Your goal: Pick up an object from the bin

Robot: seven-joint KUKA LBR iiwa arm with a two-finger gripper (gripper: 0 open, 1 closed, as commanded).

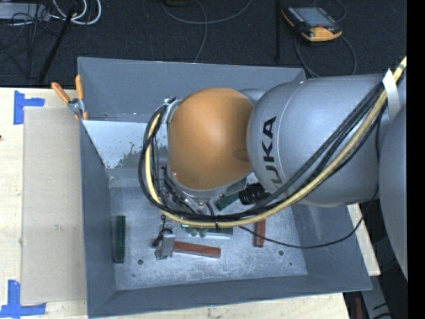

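Note:
My gripper (163, 243) reaches down from under the arm's orange cover to the bin floor, left of the middle. Its tip stands at the left end of a flat red-brown bar (198, 250) that lies lengthwise along the floor, and seems to touch it. The rest of the gripper is hidden by the cover and cables. A dark green bar (118, 238) lies upright in the view, to the gripper's left and apart from it.
A second, shorter red-brown piece (259, 233) lies to the right, partly under the arm's cables. The arm and its cover hide the middle and back of the bin. Bare floor shows along the front wall.

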